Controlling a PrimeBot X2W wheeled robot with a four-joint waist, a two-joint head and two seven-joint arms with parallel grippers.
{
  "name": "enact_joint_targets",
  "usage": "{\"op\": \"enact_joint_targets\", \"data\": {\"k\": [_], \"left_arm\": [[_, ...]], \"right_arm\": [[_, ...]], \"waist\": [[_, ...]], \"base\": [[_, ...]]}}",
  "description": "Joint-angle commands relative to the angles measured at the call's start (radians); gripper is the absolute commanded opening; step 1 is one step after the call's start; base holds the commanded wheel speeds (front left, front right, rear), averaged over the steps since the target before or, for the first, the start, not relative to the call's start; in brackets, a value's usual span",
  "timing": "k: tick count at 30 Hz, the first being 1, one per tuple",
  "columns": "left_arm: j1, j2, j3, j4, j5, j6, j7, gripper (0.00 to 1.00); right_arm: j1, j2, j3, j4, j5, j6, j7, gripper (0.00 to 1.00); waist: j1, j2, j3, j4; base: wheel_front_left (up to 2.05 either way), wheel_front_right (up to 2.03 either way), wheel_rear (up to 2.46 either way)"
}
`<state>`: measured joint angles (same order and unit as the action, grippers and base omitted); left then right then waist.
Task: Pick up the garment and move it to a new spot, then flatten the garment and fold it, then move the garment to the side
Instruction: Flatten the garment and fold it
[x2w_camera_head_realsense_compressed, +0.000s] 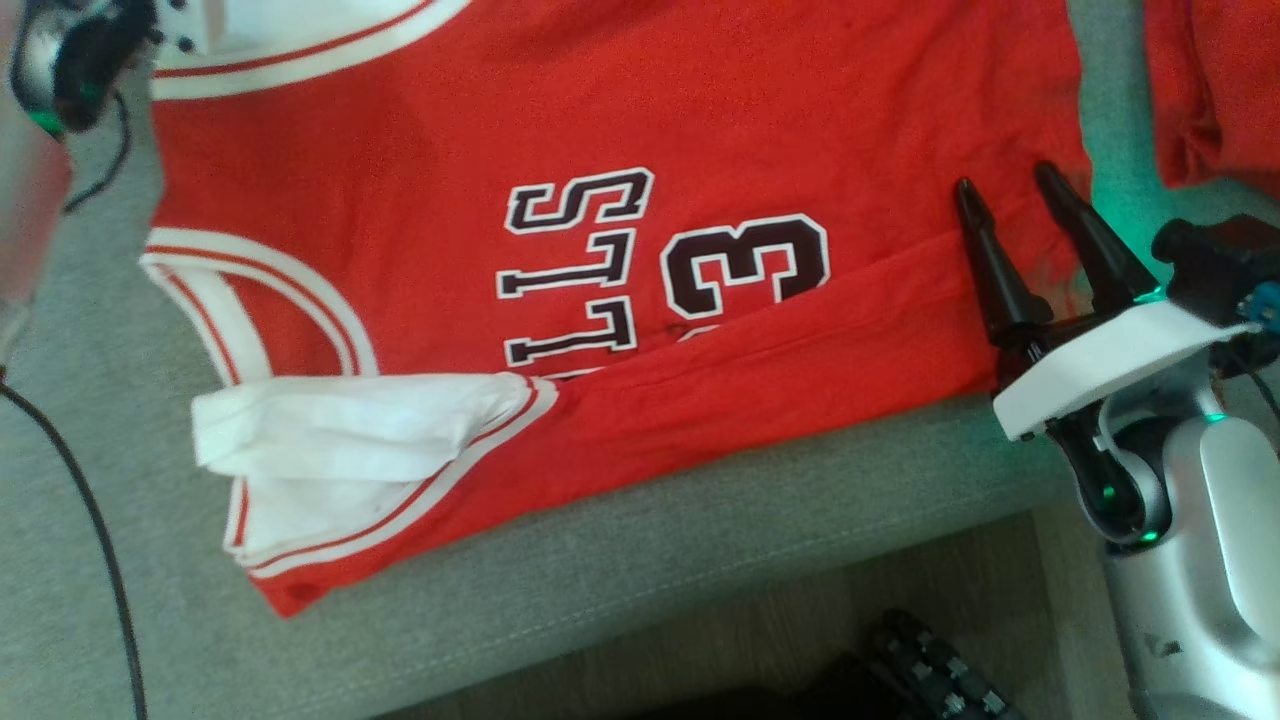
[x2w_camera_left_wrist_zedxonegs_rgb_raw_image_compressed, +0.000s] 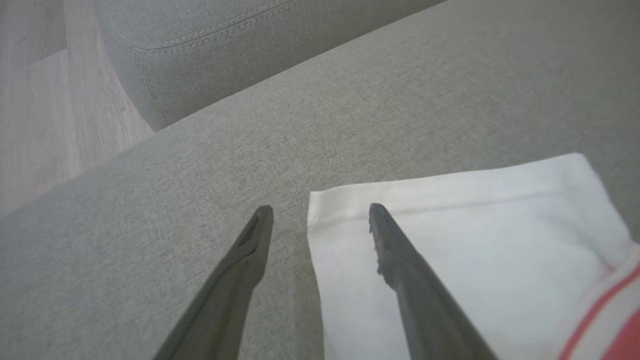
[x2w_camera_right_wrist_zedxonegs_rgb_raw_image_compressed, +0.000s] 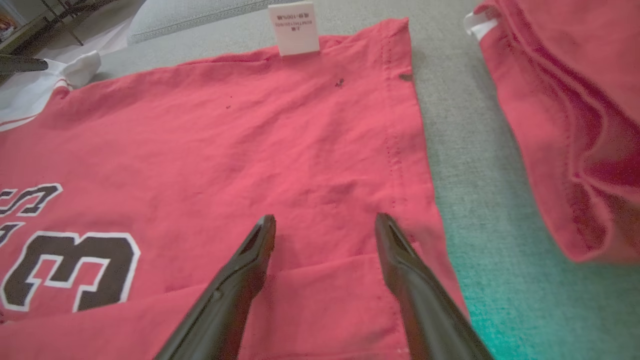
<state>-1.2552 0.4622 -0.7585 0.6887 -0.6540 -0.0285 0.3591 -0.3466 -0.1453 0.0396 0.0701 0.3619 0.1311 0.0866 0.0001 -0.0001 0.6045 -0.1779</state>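
Note:
The garment (x2w_camera_head_realsense_compressed: 600, 130) is a red jersey with white trim and black lettering, spread on the grey sofa seat (x2w_camera_head_realsense_compressed: 700, 540). Its near edge is folded over, and a white inner flap (x2w_camera_head_realsense_compressed: 330, 440) shows at the lower left. My right gripper (x2w_camera_head_realsense_compressed: 1005, 180) stands open over the jersey's right hem. In the right wrist view its fingers (x2w_camera_right_wrist_zedxonegs_rgb_raw_image_compressed: 325, 220) straddle red cloth (x2w_camera_right_wrist_zedxonegs_rgb_raw_image_compressed: 250, 140) beside the stitched hem. My left gripper (x2w_camera_left_wrist_zedxonegs_rgb_raw_image_compressed: 320, 210) is open, with one finger over a white corner of cloth (x2w_camera_left_wrist_zedxonegs_rgb_raw_image_compressed: 450, 240) and the other over bare sofa. Nothing is held between either pair of fingers.
A second red garment (x2w_camera_head_realsense_compressed: 1210, 90) lies on the sofa to the right, also seen in the right wrist view (x2w_camera_right_wrist_zedxonegs_rgb_raw_image_compressed: 565, 125). A white label (x2w_camera_right_wrist_zedxonegs_rgb_raw_image_compressed: 294, 27) sticks out at the jersey's far edge. A black cable (x2w_camera_head_realsense_compressed: 90, 520) crosses the left. Wooden floor (x2w_camera_head_realsense_compressed: 900, 600) lies past the sofa's front edge.

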Motion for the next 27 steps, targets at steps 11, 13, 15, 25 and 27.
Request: {"op": "enact_joint_targets", "data": {"k": [11, 13, 15, 25, 27], "left_arm": [[-0.111, 0.026, 0.015, 0.150, 0.014, -0.048, -0.028, 1.00], [-0.115, 0.021, 0.014, 0.169, 0.004, -0.058, -0.022, 1.00], [-0.116, 0.014, 0.011, 0.181, -0.008, -0.069, -0.014, 0.84], [-0.113, 0.004, -0.008, 0.197, -0.064, -0.098, 0.003, 0.00], [-0.112, 0.011, -0.016, 0.192, -0.067, -0.099, -0.013, 0.00]], "right_arm": [[-0.019, -0.017, 0.026, -0.006, 0.016, 0.000, -0.026, 1.00], [-0.021, -0.017, 0.026, -0.004, 0.018, 0.000, -0.027, 1.00], [-0.023, -0.019, 0.025, -0.002, 0.019, 0.000, -0.027, 1.00], [-0.053, -0.021, 0.028, 0.003, 0.028, 0.000, -0.023, 1.00], [-0.074, -0.014, 0.016, 0.011, 0.025, 0.000, -0.016, 1.00]], "waist": [[-0.0001, 0.0001, 0.031, -0.035], [-0.0001, 0.0001, 0.031, -0.036], [-0.0001, 0.0001, 0.031, -0.036], [-0.0001, 0.0001, 0.021, -0.041], [-0.0001, 0.0001, 0.010, -0.041]], "base": [[0.00, 0.00, 0.00], [0.00, 0.00, 0.00], [0.00, 0.00, 0.00], [0.00, 0.00, 0.00], [0.00, 0.00, 0.00]]}}
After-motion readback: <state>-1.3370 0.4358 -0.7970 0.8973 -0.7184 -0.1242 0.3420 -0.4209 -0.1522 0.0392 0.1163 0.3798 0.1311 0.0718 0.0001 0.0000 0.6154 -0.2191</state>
